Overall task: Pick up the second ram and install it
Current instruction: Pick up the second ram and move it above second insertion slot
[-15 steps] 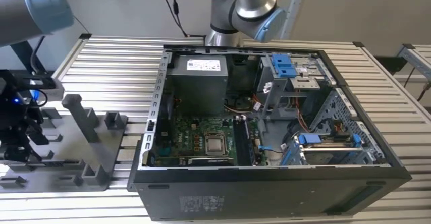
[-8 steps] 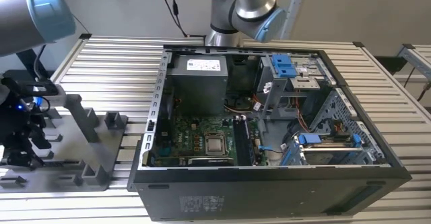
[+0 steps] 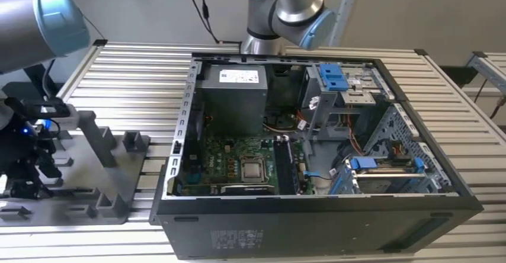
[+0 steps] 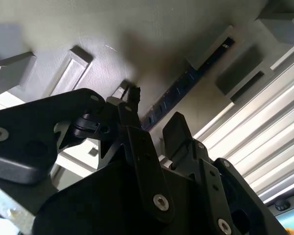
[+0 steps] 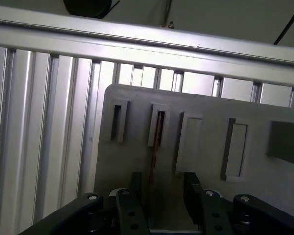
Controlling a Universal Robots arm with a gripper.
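**Item 1: claw** (image 5: 162, 178). Black, two-fingered, on the arm (image 3: 288, 11). It is released: both wrist views show the fingers (image 4: 177, 128) spread with a clear gap. It hangs low over the holder.

**Item 2: ram** (image 5: 156, 147). A thin dark stick seen edge-on, standing on its long edge in a slot of the holder. It runs from between the claw's fingers out ahead of them. In the second wrist view (image 4: 186, 81) it is a dark strip with small notches that ends in the gap. It sits nearer one finger than the other. Whether it touches that finger cannot be told. It is not gripped.

**Item 3: holder** (image 5: 206, 161). A grey plate directly beneath the claw, with raised-rim slots side by side. One slot lies on one side of the ram's slot and two on the other. A grey block (image 5: 286, 142) stands past those two. In the exterior view (image 3: 103, 174) upright grey posts rise from it, near the claw.

**Item 4: table** (image 5: 39, 122). Ribbed aluminium slats under the holder, reaching beyond the claw on all sides.

**Item 5: case** (image 3: 316, 227). A black computer tower lying open, well apart from the claw, towards the exterior view's right. Inside are a green board (image 3: 229, 162), a grey box (image 3: 233, 97) and blue clips (image 3: 332, 76).
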